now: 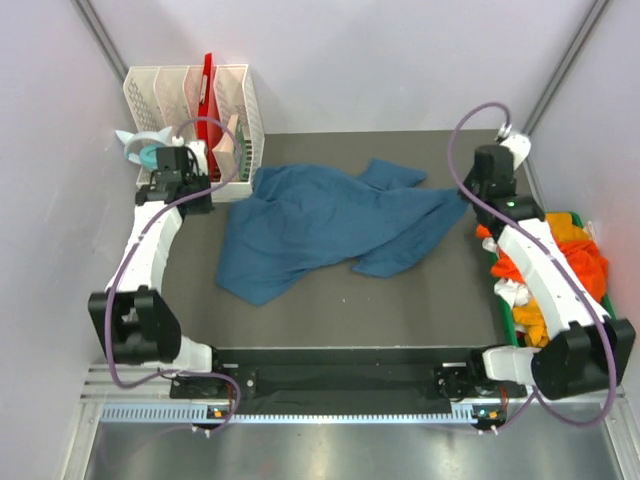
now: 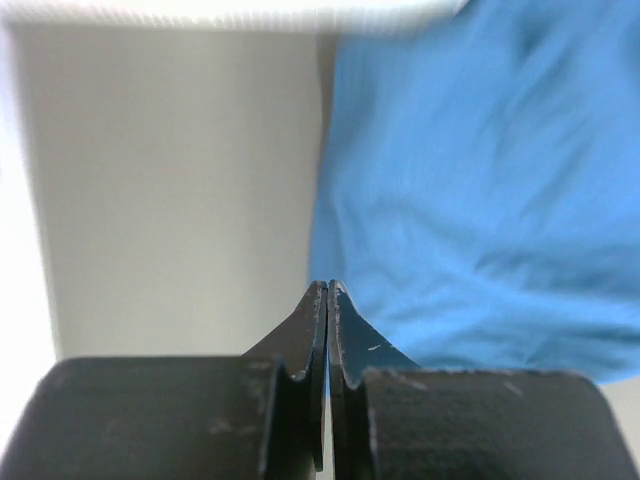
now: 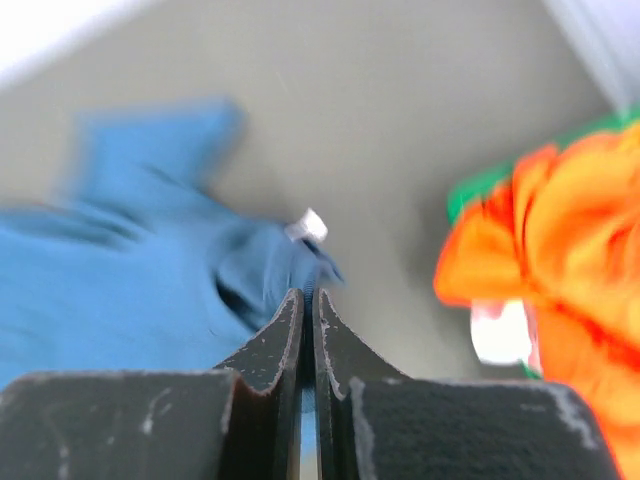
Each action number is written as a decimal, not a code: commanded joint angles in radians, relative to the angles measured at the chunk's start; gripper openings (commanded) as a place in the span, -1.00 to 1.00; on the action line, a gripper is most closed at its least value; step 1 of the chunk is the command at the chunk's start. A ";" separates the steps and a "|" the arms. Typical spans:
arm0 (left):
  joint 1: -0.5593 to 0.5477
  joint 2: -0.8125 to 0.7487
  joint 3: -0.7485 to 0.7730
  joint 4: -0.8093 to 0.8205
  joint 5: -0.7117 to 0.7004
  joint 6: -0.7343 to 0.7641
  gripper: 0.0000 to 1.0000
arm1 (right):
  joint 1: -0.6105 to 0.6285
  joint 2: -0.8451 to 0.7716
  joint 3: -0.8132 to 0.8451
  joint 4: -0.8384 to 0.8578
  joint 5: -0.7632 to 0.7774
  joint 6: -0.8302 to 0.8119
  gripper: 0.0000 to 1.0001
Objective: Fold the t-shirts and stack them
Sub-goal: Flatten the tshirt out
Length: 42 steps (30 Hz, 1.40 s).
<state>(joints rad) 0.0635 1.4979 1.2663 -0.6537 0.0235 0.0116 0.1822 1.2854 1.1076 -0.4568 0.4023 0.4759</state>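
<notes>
1. Black-fingered left gripper [image 2: 326, 290]: jaws pressed flat together, no gap visible at the tips.
2. At those tips and just to their right is the edge of the teal-blue t-shirt [image 2: 480, 190]. The cloth comes right up to the tip line. I cannot tell whether any of it is caught between the fingers.
3. Ahead and to the left of the left gripper is bare grey table [image 2: 180, 190]. The far edge of this wrist view is a blurred white band, not identifiable there.
4. Overhead view: a white slotted rack [image 1: 195, 95] stands close beyond the left gripper.
5. Right gripper [image 3: 308, 295]: jaws likewise closed. A sliver of blue shows in the slit between the fingers and the shirt bunches up to the tips, so it reads as pinching the shirt's corner.
6. Just ahead of the right tips a small white tag [image 3: 311, 226] sits on the bunched cloth. The rest of the shirt spreads ahead and left of the tool, blurred.
7. To the right of the right gripper, apart from it, orange t-shirts [image 3: 560, 240] are heaped in the green bin [image 3: 478, 186], with a white patch among them.
8. Overhead view: the teal shirt lies crumpled and unfolded on the table between the two grippers, with one corner reaching toward each.
</notes>
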 commanded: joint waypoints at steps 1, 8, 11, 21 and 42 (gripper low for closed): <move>0.004 -0.085 0.129 -0.015 0.053 0.022 -1.00 | -0.006 -0.081 0.188 -0.003 0.030 -0.042 -1.00; 0.002 -0.073 0.094 -0.052 0.119 0.027 -0.76 | -0.006 -0.104 0.178 -0.042 0.023 -0.048 -1.00; 0.002 -0.070 -0.004 -0.040 0.165 0.048 0.31 | -0.006 -0.133 0.115 -0.037 0.023 -0.048 -1.00; -0.002 0.017 -0.174 0.009 0.269 0.108 0.69 | -0.004 -0.155 0.015 -0.042 0.017 -0.046 -1.00; -0.031 0.255 -0.263 0.074 0.158 0.116 0.18 | -0.004 -0.161 -0.048 -0.030 0.026 -0.023 -1.00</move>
<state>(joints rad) 0.0338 1.6909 1.0222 -0.6300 0.2337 0.1112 0.1822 1.1507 1.0672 -0.5163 0.4065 0.4397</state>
